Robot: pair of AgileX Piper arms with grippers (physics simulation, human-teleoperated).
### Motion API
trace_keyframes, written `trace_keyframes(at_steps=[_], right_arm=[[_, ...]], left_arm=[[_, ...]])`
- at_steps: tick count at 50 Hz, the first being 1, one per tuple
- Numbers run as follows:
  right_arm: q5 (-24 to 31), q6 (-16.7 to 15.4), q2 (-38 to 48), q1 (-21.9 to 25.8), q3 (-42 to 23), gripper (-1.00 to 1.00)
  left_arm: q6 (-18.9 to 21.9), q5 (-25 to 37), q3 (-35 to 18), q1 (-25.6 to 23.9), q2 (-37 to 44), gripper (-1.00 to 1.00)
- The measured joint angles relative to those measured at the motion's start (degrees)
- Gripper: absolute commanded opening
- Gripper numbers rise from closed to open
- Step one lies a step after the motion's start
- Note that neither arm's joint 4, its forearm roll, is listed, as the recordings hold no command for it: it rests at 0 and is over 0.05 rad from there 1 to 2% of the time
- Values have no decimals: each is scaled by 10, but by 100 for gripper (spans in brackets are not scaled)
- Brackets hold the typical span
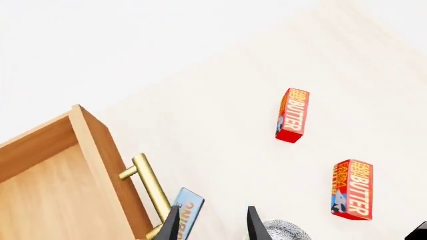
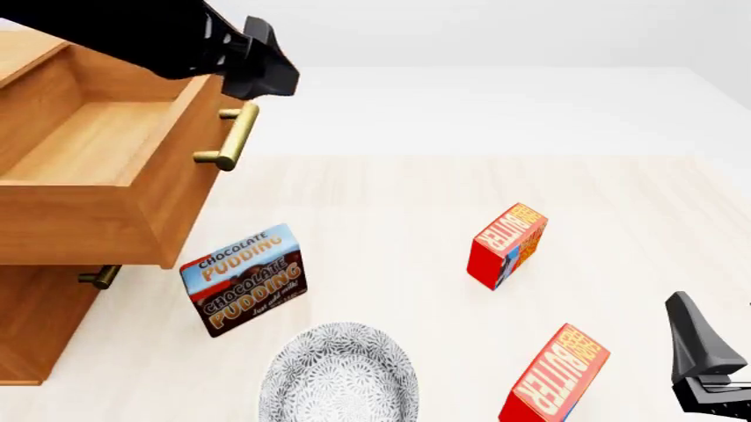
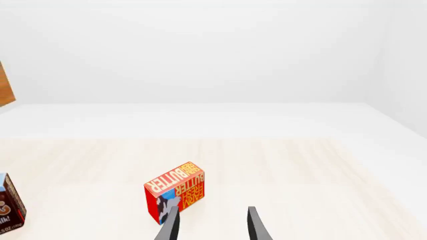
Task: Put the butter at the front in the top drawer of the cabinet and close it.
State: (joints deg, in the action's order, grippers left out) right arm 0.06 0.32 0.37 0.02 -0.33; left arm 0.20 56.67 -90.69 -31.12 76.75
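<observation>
Two butter cartons stand on the table. The butter at the front [image 2: 554,376] [image 1: 351,190] leans near the front edge, just left of my right gripper [image 2: 702,352] [image 3: 210,225], which is open and empty. The right wrist view shows only the farther look-alike carton [image 3: 175,197] [image 2: 507,246] [image 1: 292,115]. The cabinet [image 2: 35,325] stands at the left with its top drawer [image 2: 100,141] [image 1: 40,195] pulled out, bare wood inside. My left gripper [image 2: 267,75] [image 1: 212,225] hovers open just above and beside the drawer's brass handle [image 2: 231,136] [image 1: 150,187], holding nothing.
A chocolate pudding box [image 2: 244,280] [image 1: 189,210] [image 3: 10,210] stands below the open drawer front. A patterned grey bowl [image 2: 338,376] [image 1: 288,231] sits at the front centre. A lower drawer handle [image 2: 100,277] shows under the open drawer.
</observation>
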Motion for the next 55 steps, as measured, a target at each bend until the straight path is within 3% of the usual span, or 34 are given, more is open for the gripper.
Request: trace_keyframes(at_steps=[12,42,55], right_arm=[[0,0,0,0,0,100],[0,0,0,0,0,100],[0,0,0,0,0,100]], left_arm=[[5,-51,12,-40,43,100],[-23,-145,-33,-145,179,100],[-26,-181,-35,-161,220,100]])
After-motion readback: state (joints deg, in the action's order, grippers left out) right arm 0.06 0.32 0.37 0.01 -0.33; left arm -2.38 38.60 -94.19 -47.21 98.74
